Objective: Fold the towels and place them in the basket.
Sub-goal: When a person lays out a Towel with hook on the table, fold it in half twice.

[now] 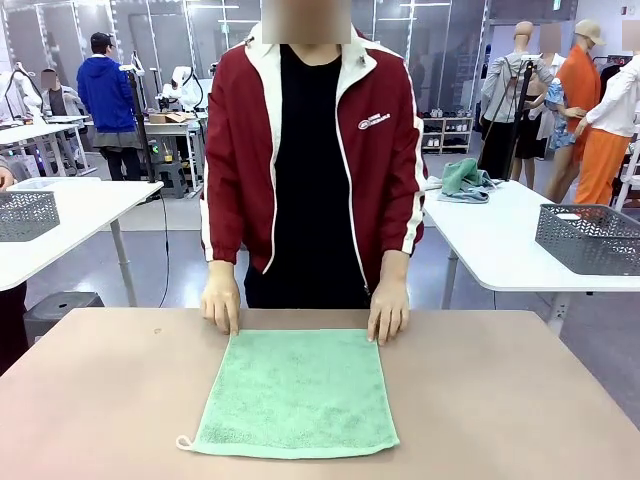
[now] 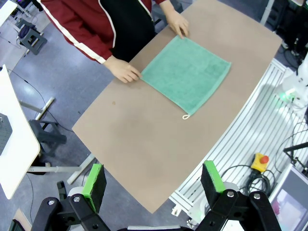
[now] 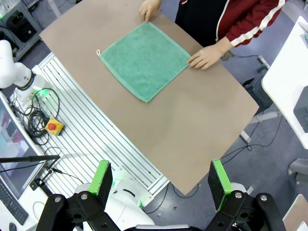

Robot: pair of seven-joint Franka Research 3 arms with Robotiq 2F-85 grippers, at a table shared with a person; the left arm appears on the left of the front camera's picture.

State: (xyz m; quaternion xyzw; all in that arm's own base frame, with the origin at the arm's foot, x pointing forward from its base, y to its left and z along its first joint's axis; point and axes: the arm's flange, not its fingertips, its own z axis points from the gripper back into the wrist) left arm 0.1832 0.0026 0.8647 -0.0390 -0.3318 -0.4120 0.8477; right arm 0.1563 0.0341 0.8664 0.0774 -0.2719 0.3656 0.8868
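Note:
A mint green towel (image 1: 297, 392) lies spread flat in the middle of the brown table (image 1: 500, 400), a small loop at its near left corner. The person's two hands (image 1: 222, 302) press its far corners. The same towel (image 2: 186, 73) lies far ahead in the left wrist view and again (image 3: 144, 59) in the right wrist view. My left gripper (image 2: 153, 183) hangs open high above the table's near edge, nothing between its green pads. My right gripper (image 3: 161, 183) is open too, high off the table's side. The basket of the task is out of view.
The person in a red jacket (image 1: 310, 150) stands at the far edge. Behind are white tables, each with a grey mesh basket (image 1: 590, 238) (image 1: 27, 213). A red emergency button (image 2: 261, 160) and cables lie on the slatted rail base beside the table.

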